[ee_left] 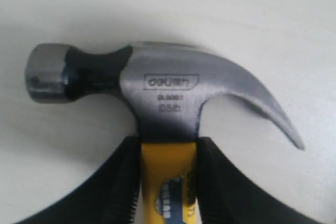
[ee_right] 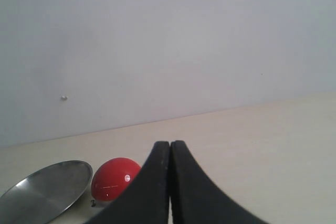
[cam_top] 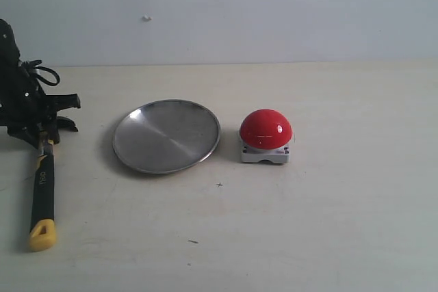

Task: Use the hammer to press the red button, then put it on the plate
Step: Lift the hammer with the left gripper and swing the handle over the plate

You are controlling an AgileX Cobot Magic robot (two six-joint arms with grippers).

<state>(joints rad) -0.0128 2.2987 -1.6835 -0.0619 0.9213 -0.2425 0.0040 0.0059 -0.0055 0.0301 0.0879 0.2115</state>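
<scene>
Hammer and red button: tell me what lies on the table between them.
The plate sits between the hammer and the red button, touching neither; the exterior view shows this.

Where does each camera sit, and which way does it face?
Exterior: off the arms, facing table and wall; left hand at the edge.
Left wrist: on that arm, looking down at the hammer; fingers against its neck.
Right wrist: low, facing the wall; shut right hand.
Shared: exterior and right wrist both show plate and red button.
</scene>
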